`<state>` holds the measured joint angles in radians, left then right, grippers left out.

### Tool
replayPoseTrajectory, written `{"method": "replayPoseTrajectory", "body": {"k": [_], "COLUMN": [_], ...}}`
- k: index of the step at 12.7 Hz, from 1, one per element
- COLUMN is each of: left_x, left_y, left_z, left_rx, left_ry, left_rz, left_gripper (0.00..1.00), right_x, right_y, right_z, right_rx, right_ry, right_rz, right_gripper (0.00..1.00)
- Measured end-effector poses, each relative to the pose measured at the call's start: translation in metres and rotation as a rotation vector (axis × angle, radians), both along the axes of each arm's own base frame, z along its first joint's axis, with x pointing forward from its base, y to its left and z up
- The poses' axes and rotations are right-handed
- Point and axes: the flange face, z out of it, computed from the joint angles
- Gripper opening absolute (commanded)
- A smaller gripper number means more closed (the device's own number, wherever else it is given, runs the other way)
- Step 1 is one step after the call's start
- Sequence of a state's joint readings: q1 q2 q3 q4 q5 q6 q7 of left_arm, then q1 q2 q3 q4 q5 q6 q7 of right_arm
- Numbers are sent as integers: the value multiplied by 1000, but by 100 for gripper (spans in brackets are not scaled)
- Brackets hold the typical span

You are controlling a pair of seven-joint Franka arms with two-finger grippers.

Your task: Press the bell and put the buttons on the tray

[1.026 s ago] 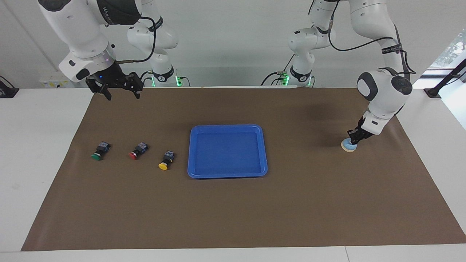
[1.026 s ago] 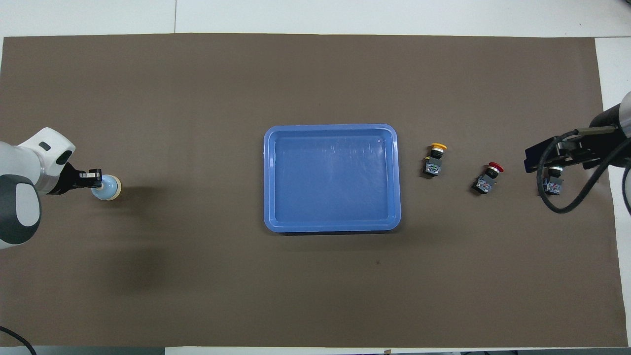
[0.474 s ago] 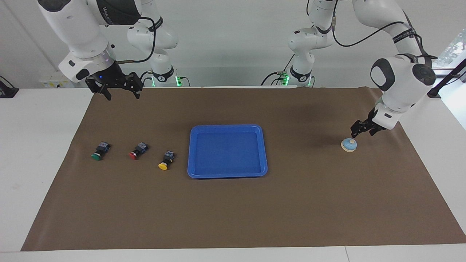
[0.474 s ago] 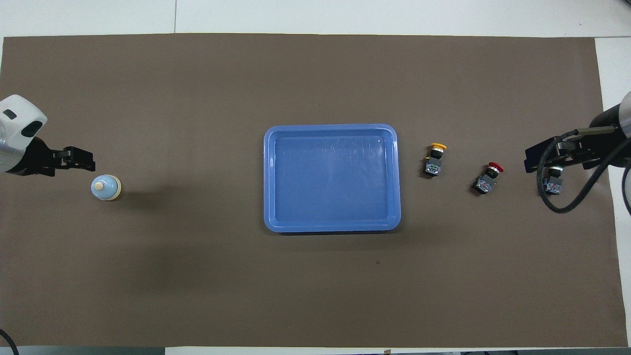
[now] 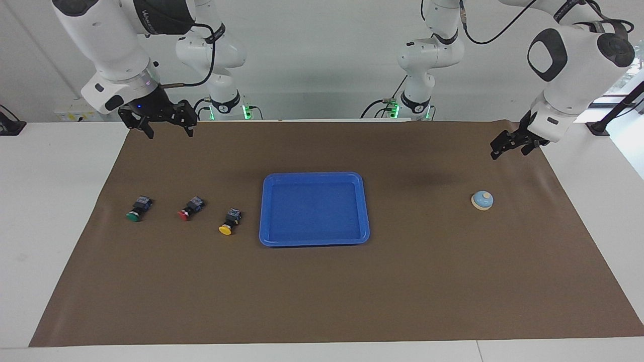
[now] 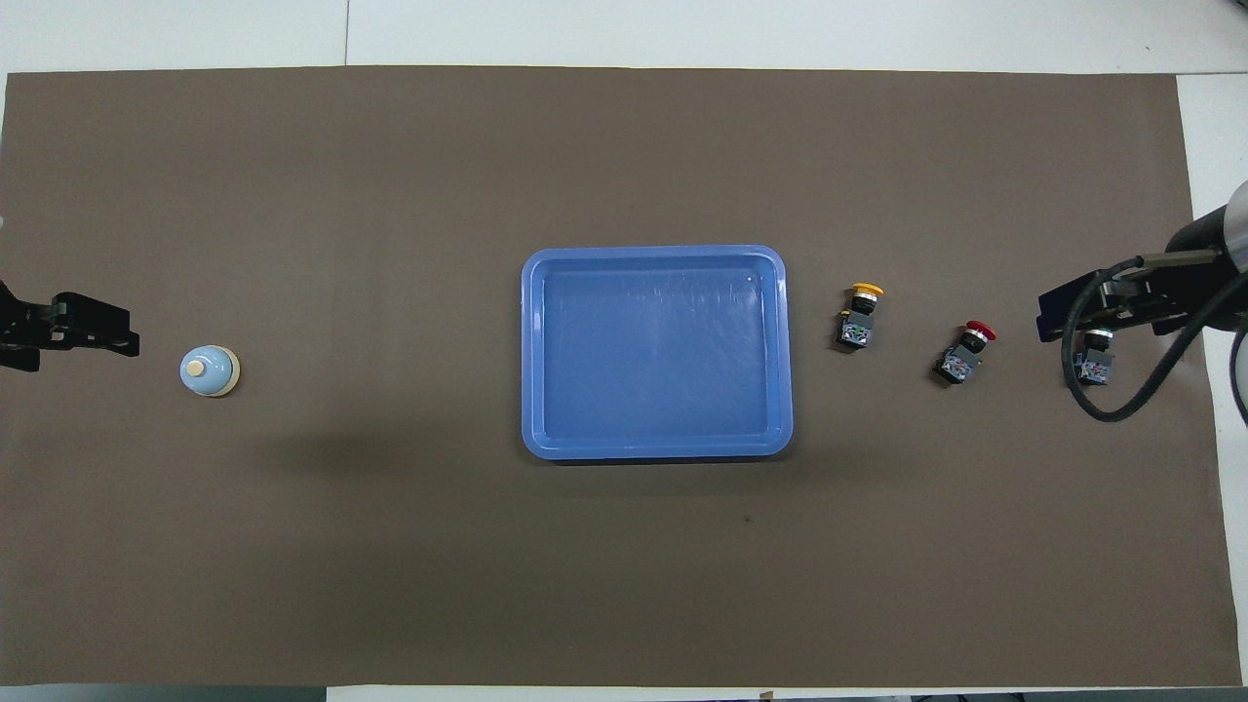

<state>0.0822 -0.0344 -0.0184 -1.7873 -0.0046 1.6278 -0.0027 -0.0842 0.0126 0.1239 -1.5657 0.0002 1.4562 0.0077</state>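
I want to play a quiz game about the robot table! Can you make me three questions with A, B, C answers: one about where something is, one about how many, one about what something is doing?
1. Which button lies closest to the tray?
A. green
B. red
C. yellow

2. How many buttons lie in the tray?
A. none
B. one
C. three

3. What is the left gripper doing?
A. pressing the bell
B. hanging open in the air, holding nothing
C. carrying a button

Answers:
1. C, the yellow button lies right beside the tray, then the red button, then the green button.
2. A, all three lie on the brown mat.
3. B, it hangs clear of the bell; the right gripper waits open too.
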Motion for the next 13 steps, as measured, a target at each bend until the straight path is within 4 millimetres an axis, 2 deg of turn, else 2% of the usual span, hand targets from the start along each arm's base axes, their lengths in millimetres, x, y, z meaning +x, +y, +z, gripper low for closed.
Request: {"method": "replayPoseTrajectory", "body": {"k": [2, 4, 8, 13], "left_x": [-9, -12, -11, -7], "left_y": [-5, -11, -12, -14], "left_z": [12, 13, 14, 33], "left_rx": [-1, -1, -1, 0], "left_ry": [23, 39, 36, 20], "left_rz": [-6, -17, -19, -23], "left_gripper": [100, 100, 100, 100], "right_x": [0, 0, 0, 0], "right_y": [0, 0, 0, 0], "right_z": [0, 0, 0, 0], "right_rx": [0, 0, 0, 0], "right_ry": [0, 0, 0, 0], "right_rz": [0, 0, 0, 0], "right_gripper": [100, 100, 100, 100]}}
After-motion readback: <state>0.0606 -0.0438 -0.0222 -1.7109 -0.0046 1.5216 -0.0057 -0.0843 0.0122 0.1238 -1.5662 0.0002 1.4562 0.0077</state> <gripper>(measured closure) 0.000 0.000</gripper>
